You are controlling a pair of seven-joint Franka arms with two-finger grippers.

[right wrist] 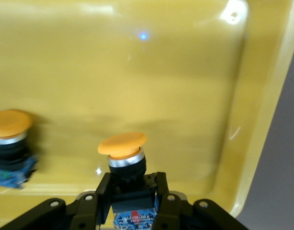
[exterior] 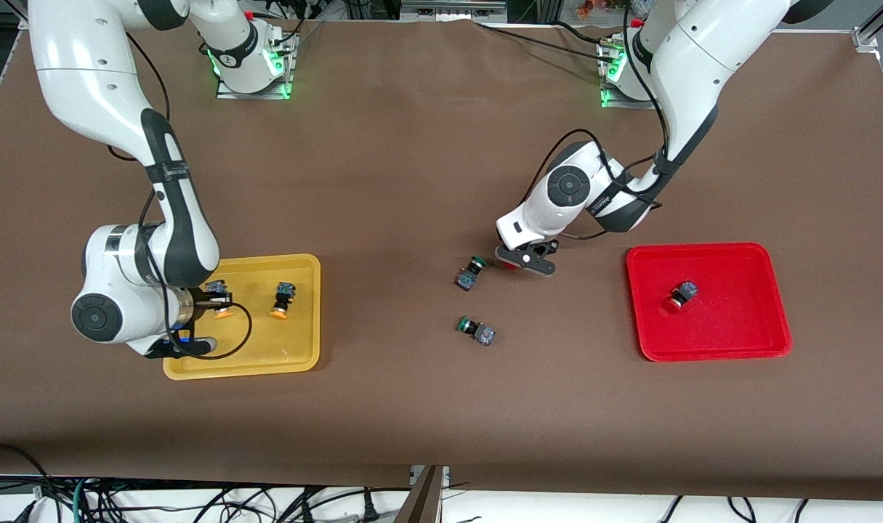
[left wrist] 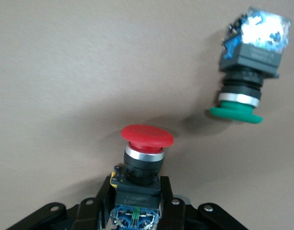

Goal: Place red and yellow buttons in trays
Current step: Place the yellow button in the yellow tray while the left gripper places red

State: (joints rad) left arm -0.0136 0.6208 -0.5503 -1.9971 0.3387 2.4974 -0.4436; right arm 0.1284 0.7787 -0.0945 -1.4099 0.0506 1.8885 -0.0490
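Black fingers of the left gripper (left wrist: pixel 136 211) clamp the blocky body of a red button (left wrist: pixel 146 143) at the table, beside a green button (exterior: pixel 470 272). Right gripper (right wrist: pixel 131 206) grips a yellow button (right wrist: pixel 123 146) over the yellow tray (exterior: pixel 307 319). Judged light, rigid and smooth-capped: grasp the square body, not the cap. Red tray (exterior: pixel 761 319) holds another red button (exterior: pixel 680 296).
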